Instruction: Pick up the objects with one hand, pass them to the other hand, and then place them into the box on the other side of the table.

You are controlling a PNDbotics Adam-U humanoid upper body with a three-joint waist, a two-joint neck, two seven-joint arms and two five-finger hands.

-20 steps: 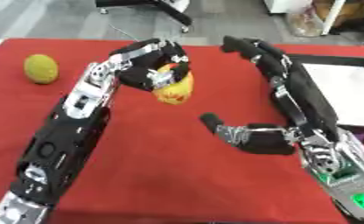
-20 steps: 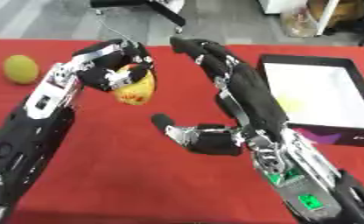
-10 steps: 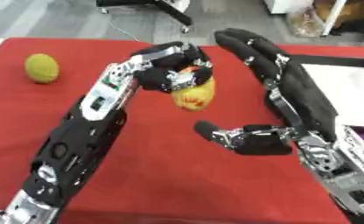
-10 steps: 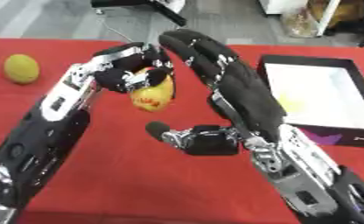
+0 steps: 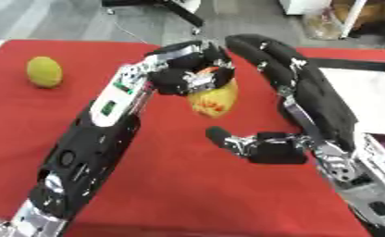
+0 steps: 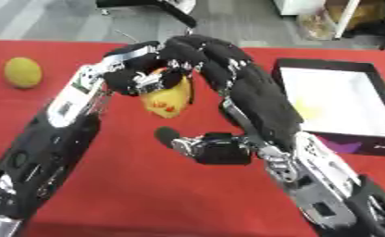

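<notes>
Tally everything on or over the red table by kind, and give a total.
Round yellow-green fruit lying on the cloth: 1
Yellow fruit with red marks held in the left hand: 1
Black box with white inside: 1
Total: 3

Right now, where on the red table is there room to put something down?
Bare cloth lies near the left edge, below the green ball. The box floor looks open too. The middle is crowded: the left hand holds the yellow fruit beside the right hand.
</notes>
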